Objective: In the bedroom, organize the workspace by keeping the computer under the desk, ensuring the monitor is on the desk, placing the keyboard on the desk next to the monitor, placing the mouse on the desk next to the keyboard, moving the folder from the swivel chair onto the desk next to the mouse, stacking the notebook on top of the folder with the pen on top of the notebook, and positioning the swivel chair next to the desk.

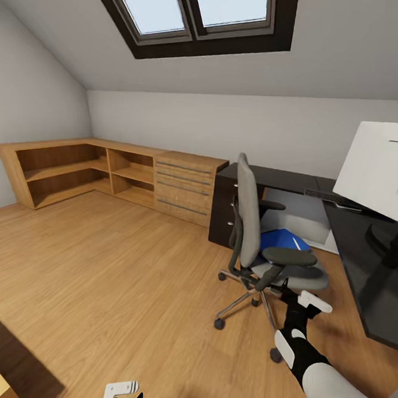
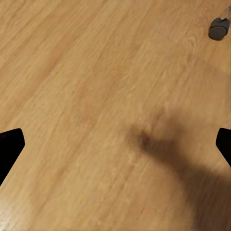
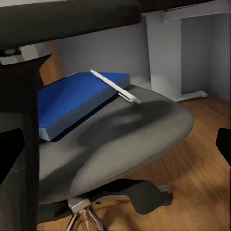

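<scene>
Head view, attic bedroom. Nearest the camera, the left gripper (image 1: pixel 125 392) hangs low over the wood plank floor (image 1: pixel 110 264); in the left wrist view its two dark fingers (image 2: pixel 10 144) sit at opposite edges of the picture, spread wide apart with nothing between them, above bare planks and one chair castor (image 2: pixel 219 28). The right arm (image 1: pixel 323 370) reaches forward toward the swivel chair (image 1: pixel 261 246), and the right gripper (image 1: pixel 301 303) stands just beside the chair's near armrest (image 1: pixel 289 256). In the right wrist view its fingers (image 3: pixel 9 154) are likewise parted and empty, looking across the grey seat (image 3: pixel 130 134).

On the seat lies the folder (image 3: pixel 72 98), bright blue and flat, toward the back of the cushion. The pen (image 3: pixel 114 86), a slim pale stick, rests slanted with one end over the folder's edge and the other over the seat. A thin dark layer shows under the folder's edge; whether it is the notebook cannot be told.

Beyond and to the right of the chair runs the black L-shaped worktop (image 1: pixel 351 247). The monitor (image 1: pixel 384 168) stands on it, white back toward the camera, and the keyboard (image 1: pixel 333 199) lies on the worktop just beside the monitor. The black drawer unit (image 1: pixel 224 210) closes the worktop's left end. Farther left, a light wooden dresser (image 1: pixel 185 186) and open corner shelving (image 1: pixel 69 171) line the wall beneath the skylight (image 1: pixel 195 13).
</scene>
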Available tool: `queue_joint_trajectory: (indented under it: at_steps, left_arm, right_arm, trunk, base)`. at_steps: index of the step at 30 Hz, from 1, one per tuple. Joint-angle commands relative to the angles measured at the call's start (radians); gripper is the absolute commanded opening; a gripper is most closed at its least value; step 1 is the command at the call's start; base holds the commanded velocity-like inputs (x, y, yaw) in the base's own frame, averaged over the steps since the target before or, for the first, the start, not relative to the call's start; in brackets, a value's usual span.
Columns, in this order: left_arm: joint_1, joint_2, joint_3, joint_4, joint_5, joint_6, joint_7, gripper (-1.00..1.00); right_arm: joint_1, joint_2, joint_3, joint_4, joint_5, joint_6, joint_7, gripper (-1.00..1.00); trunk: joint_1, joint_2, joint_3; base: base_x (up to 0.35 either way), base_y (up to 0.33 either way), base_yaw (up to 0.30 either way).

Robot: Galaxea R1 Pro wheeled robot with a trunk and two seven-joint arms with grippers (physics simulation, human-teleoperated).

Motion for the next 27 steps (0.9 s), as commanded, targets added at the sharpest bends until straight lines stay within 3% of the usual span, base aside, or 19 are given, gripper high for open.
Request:
queue_joint_trajectory:
  at_steps: [1,8,27]
  left_arm:
    - [0.0,0.0,0.0,-0.001,0.01,0.003,-0.002,1.0]
    - [0.0,0.001,0.0,-0.001,0.011,0.003,-0.002,1.0]
    - [0.0,0.001,0.0,-0.001,0.012,0.003,-0.002,1.0]
  right_arm:
    - [-0.001,-0.001,-0.005,0.0,-0.002,-0.003,0.001,1.0]
    - [-0.001,-0.008,-0.026,0.0,-0.002,-0.002,0.001,1.0]
    - [-0.001,-0.006,-0.026,0.001,0.0,-0.001,0.001,1.0]
  trunk:
    - [0.0,0.0,-0.001]
    - [0.0,0.0,-0.001]
    - [0.0,0.0,-0.001]
  base:
    - [0.032,-0.045,0.0]
    - [0.134,-0.115,0.0]
    - [0.04,-0.011,0.0]
